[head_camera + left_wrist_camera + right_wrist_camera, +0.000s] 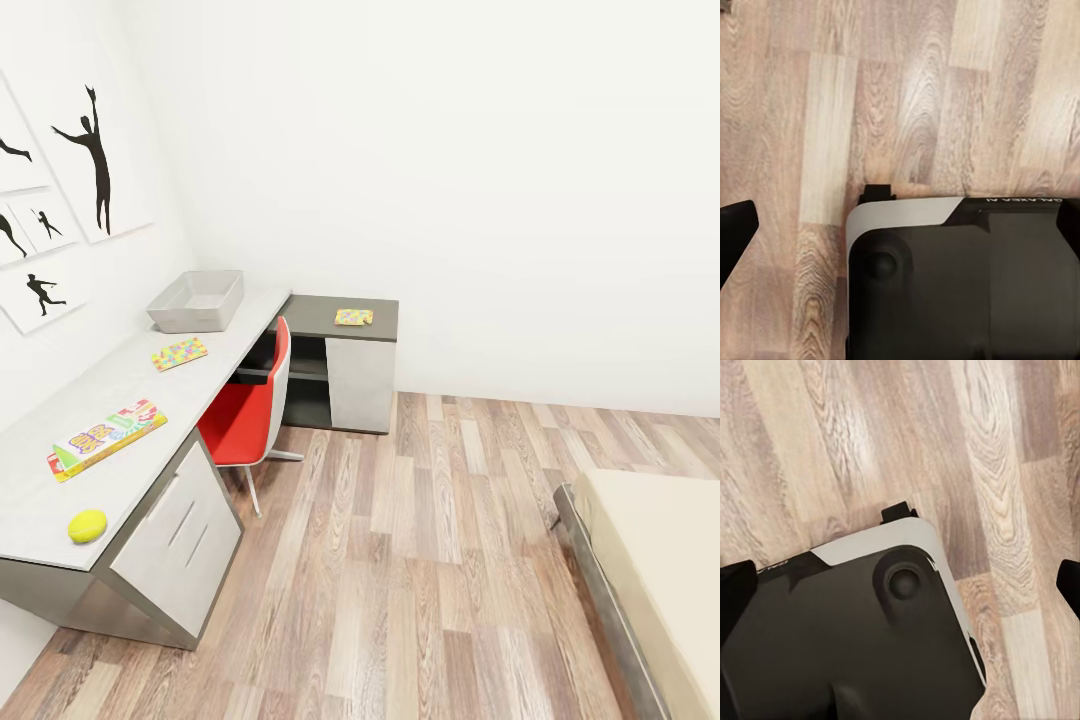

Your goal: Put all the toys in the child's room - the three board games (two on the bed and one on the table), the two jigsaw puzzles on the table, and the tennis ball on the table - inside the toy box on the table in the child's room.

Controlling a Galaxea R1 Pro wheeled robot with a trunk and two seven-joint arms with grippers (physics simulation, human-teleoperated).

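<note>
Red swivel chair (248, 410) stands on the wood-plank floor (420, 560), seat tucked toward 9 o'clock. Four framed black silhouette prints (95, 165) hang on the wall at 10 o'clock. Floor planks run toward 12 o'clock.

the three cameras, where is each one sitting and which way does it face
Head view: on the robot's head, looking forward and down at the table, toy box, red chair, bed; none of the robot's body is seen here.
Left wrist view: by the left gripper, facing down at the wood-plank floor and the robot's dark base.
Right wrist view: by the right gripper, facing down at the same base.
Shared: both wrist views see base and floor.
</note>
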